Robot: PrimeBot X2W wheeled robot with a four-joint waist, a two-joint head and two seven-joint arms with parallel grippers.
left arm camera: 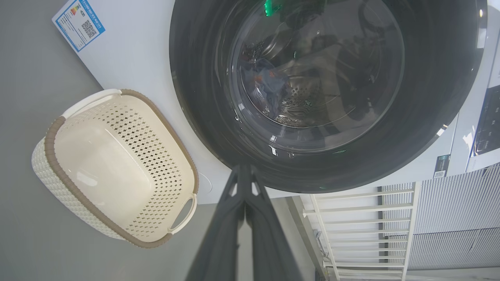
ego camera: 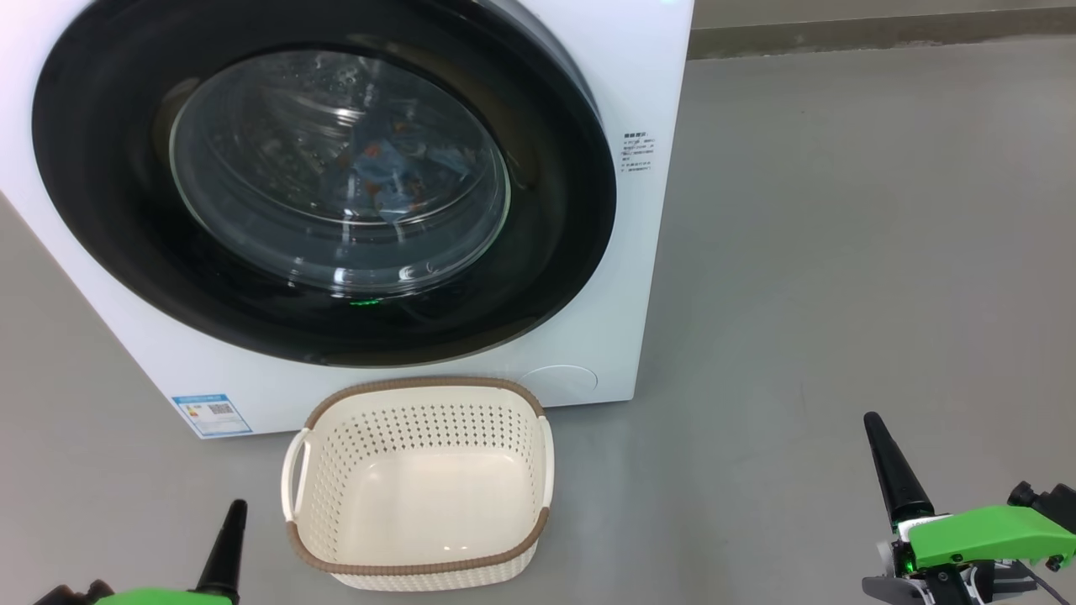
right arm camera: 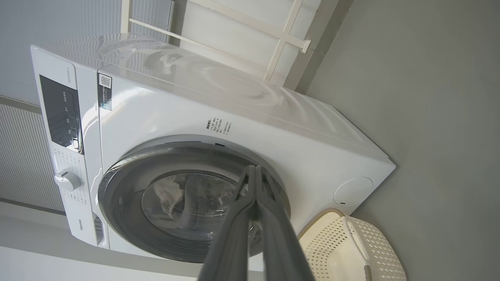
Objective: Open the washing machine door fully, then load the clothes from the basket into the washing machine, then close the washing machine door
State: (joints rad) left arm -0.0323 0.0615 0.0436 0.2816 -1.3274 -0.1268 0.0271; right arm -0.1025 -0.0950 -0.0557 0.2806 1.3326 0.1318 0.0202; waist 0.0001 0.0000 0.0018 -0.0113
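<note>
Laundry lies where the task wants it: the clothes [ego camera: 395, 172], pale blue with small orange marks, are heaped inside the drum. They show through the bulging glass of the washing machine door [ego camera: 319, 181], which looks seated flush in the white front of the washing machine [ego camera: 639, 252]. The basket [ego camera: 420, 428] stands upright on the grey floor [ego camera: 841, 252] just in front of the machine and below the door, with nothing in it. A blue label sticker [ego camera: 212, 414] sits off to its left. I'd judge the basket is placed there so a lifted garment has only a short way up to the opening. With the door closed and the basket bare, all three steps look done to me. Both hands sit low and set back from the work, fingers pointing up toward the machine. The left hand [ego camera: 237, 511] is near the basket's left side but apart from it, and the right hand [ego camera: 874, 428] is well off to the right over bare floor. Each has its two dark fingers pressed together into a single point, gripping nothing. The door is above and ahead of both hands, touched by neither, and the clothes are sealed behind its glass, out of reach of either. That low, idle pose reads to me as resting rather than reaching.
</note>
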